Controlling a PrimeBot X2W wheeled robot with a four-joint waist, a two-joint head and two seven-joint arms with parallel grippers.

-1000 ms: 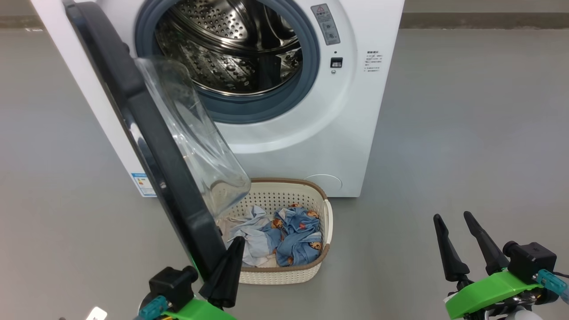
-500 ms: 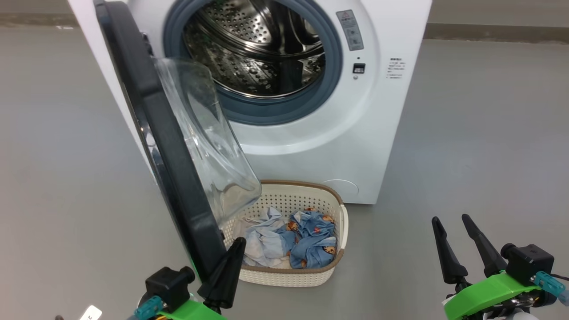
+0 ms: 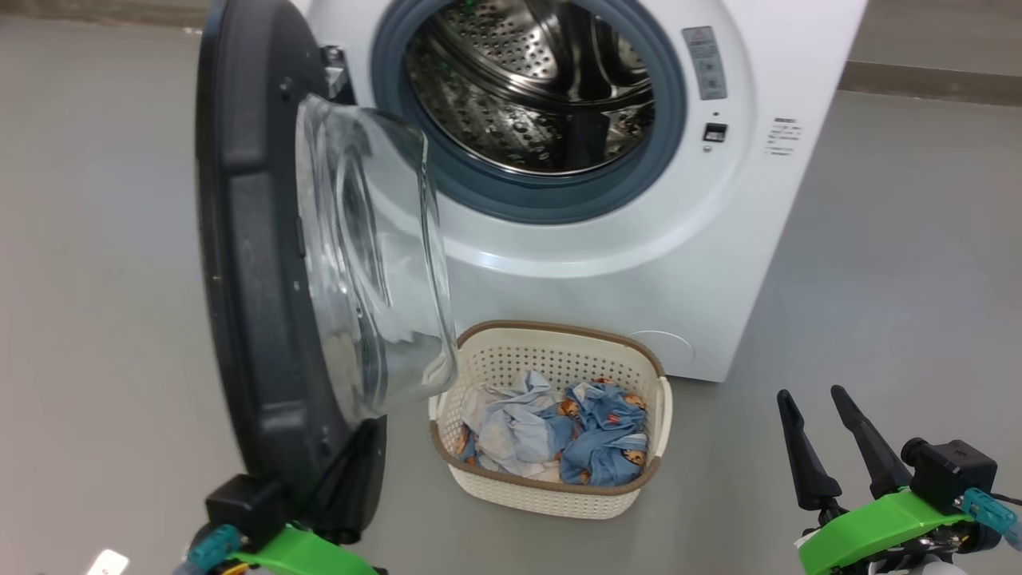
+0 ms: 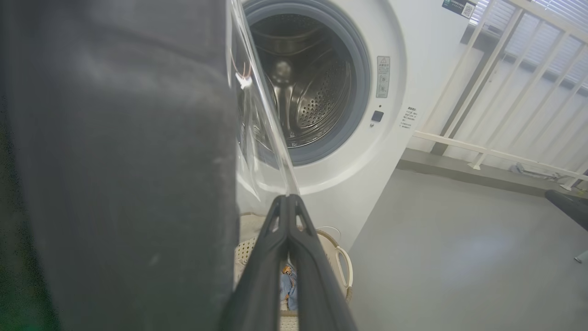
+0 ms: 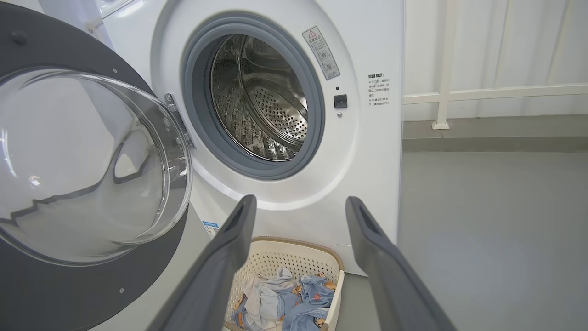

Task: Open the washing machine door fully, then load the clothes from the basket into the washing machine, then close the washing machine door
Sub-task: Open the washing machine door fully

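Before washing machine [image 3: 607,263]: basket [image 3: 551,489] holds clothes [image 3: 559,435] | left claw [image 4: 288,198] closed | right claw [image 3: 809,393] spread

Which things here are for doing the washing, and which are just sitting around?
For the job:
washing machine
washing machine door, open
basket
clothes, in the basket

Just there:
white railing
grey floor
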